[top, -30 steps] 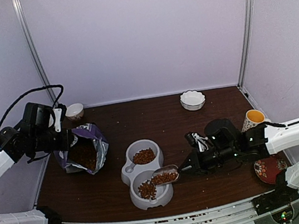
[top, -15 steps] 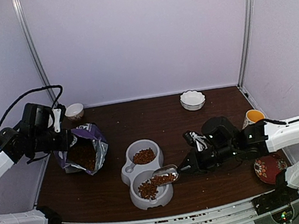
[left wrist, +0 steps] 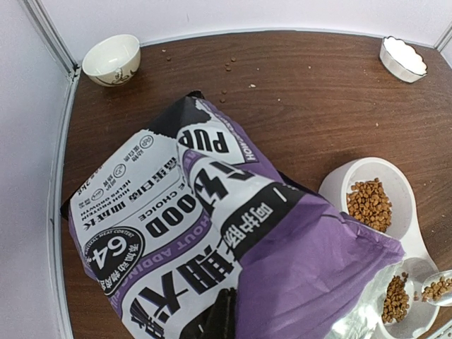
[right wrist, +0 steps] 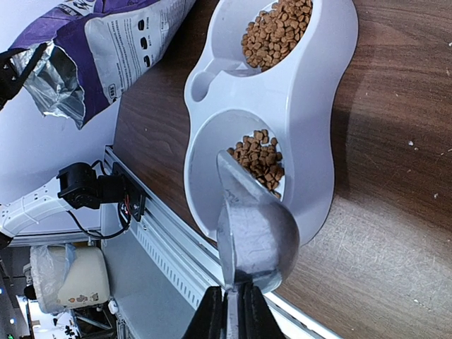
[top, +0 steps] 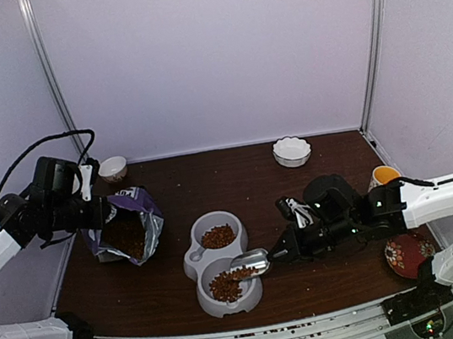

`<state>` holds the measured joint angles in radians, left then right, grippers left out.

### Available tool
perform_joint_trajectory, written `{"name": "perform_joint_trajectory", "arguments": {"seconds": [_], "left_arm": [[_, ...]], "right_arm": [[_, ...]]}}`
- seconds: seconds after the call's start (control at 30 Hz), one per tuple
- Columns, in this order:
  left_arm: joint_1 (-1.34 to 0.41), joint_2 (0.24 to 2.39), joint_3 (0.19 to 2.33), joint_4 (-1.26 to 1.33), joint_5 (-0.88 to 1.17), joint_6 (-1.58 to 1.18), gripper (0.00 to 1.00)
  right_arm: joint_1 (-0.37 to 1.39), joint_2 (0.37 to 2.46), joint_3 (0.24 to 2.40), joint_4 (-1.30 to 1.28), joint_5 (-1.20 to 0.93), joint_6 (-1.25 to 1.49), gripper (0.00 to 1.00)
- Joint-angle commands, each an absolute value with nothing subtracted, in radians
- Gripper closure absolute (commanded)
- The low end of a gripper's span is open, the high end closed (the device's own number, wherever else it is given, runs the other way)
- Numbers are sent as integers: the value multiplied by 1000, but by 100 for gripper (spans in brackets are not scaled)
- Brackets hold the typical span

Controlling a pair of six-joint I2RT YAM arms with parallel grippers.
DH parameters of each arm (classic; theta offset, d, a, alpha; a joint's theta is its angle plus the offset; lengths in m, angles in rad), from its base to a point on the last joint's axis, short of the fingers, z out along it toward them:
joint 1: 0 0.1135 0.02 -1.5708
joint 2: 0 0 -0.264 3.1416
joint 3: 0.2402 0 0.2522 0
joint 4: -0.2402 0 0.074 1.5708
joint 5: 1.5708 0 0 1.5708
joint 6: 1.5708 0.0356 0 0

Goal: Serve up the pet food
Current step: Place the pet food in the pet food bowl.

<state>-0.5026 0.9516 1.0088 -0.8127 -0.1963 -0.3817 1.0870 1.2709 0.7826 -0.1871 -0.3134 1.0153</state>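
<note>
The right fingers pinch the scoop by its handle, tipped over the near half of the bowl — food lies in both halves. A wobble could scatter some onto the counter; the left fingers, clamped on the bag, might let it slump and spill.

Pale lilac walls, dark brown wooden table, metal corner posts
</note>
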Motion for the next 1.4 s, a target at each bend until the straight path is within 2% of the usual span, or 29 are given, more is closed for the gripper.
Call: {"name": "perform_joint_trajectory", "arguments": {"seconds": [0.0,0.93,1.37], "left_arm": [[-476,933,1008,-765,-251,-371,100],[-472,932,1011,-764,-246,-370,100],[-472,922,1007,-763,-247,-371,100]], "right_arm": [[1092,1265,822,-205,-286,993,100],[1097,1261,963,-437,-218,895,100],[1188,1411,1186,-663,-116,764,100]]}}
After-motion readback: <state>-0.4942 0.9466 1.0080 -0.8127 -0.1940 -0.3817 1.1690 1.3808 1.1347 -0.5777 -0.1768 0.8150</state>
